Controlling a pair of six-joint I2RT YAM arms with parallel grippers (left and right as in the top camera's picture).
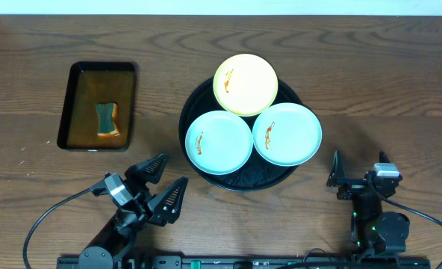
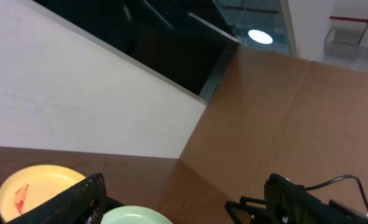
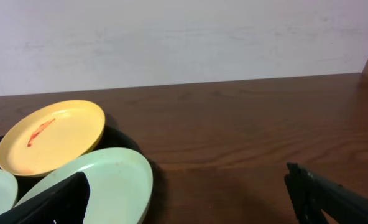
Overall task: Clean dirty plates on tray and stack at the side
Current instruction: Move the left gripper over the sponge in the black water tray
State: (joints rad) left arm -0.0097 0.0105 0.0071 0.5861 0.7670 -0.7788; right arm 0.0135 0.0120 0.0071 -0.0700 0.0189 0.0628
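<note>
Left fingers (image 1: 152, 167) spread apart and empty, right fingers (image 1: 334, 169) likewise, three smeared plates (image 1: 219, 142) on the tray (image 1: 243, 181) ahead, untouched

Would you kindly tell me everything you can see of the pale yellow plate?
The pale yellow plate is small, round, shallow, plastic-looking, with a thin orange-brown smear left of centre. It sits face up at the far side of the black tray, overhanging its rim, slightly tilted, its near edge meeting the left mint plate and the right mint plate.
</note>
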